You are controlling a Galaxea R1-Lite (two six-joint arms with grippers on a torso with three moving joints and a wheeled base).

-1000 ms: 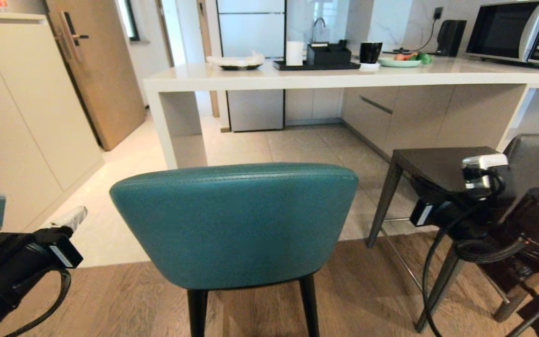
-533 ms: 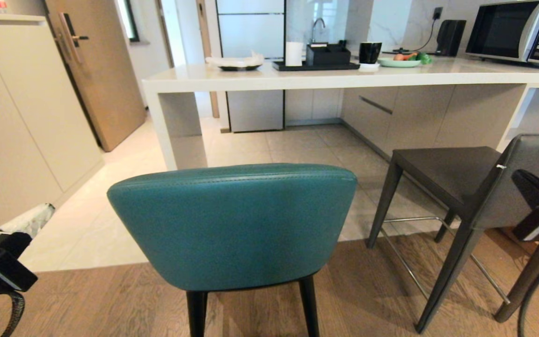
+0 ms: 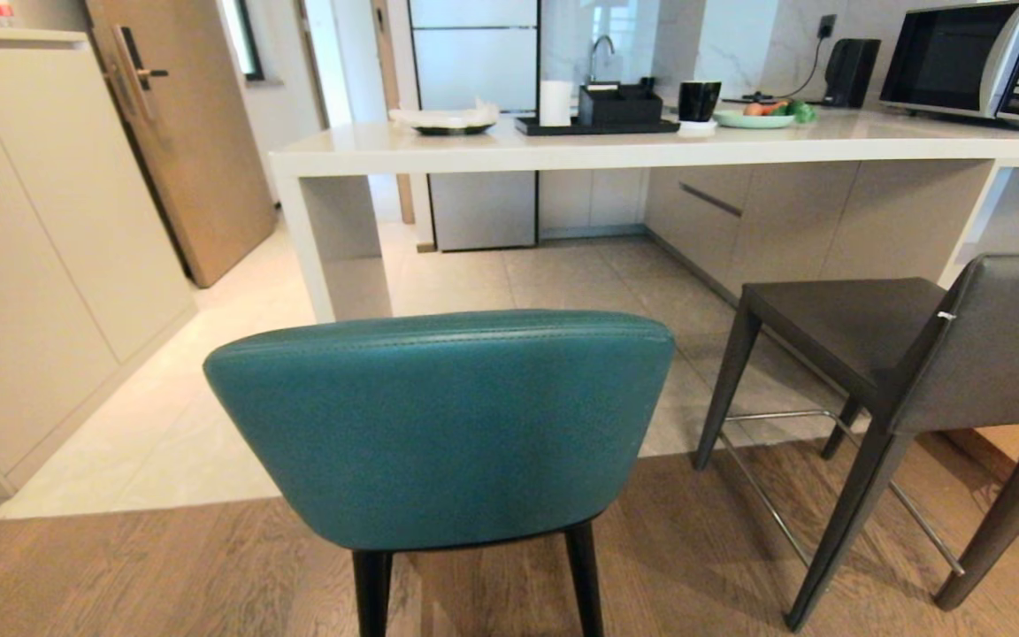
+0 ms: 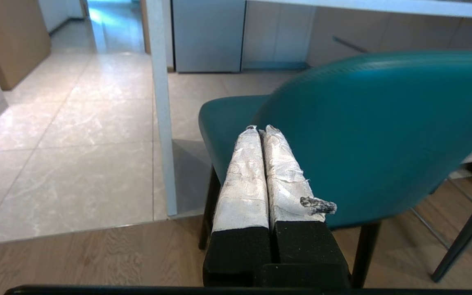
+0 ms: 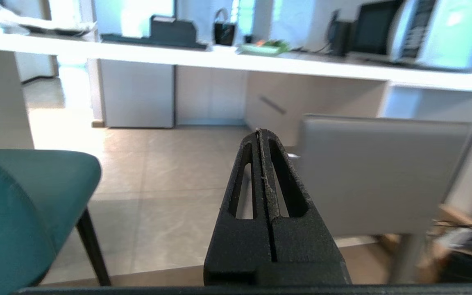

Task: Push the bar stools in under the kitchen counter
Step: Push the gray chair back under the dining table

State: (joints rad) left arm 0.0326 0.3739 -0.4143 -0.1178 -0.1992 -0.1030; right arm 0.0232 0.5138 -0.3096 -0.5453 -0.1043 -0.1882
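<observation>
The teal bar stool [image 3: 439, 425] stands right in front of me, its rounded back toward me, a floor's gap short of the off-white kitchen counter [image 3: 563, 146]. To its right stands the dark grey bar stool [image 3: 907, 354], seat facing the counter. Neither arm shows in the head view. My left gripper [image 4: 260, 129] is shut and empty, low behind the left side of the teal bar stool [image 4: 367, 135]. My right gripper [image 5: 258, 131] is shut and empty, pointing at the gap between the teal bar stool [image 5: 19, 205] and the grey bar stool's back [image 5: 379, 172].
Beige cabinets [image 3: 41, 239] and a wooden door [image 3: 182, 133] line the left. On the counter sit a microwave [image 3: 978, 57], a black tray [image 3: 598, 124], a mug [image 3: 700, 97] and a plate of vegetables [image 3: 757, 113]. Tile floor [image 3: 563, 274] runs under the counter.
Both arms have dropped down and out of the head view; the left was at the lower left, the right over the grey stool. The stools have not moved.
</observation>
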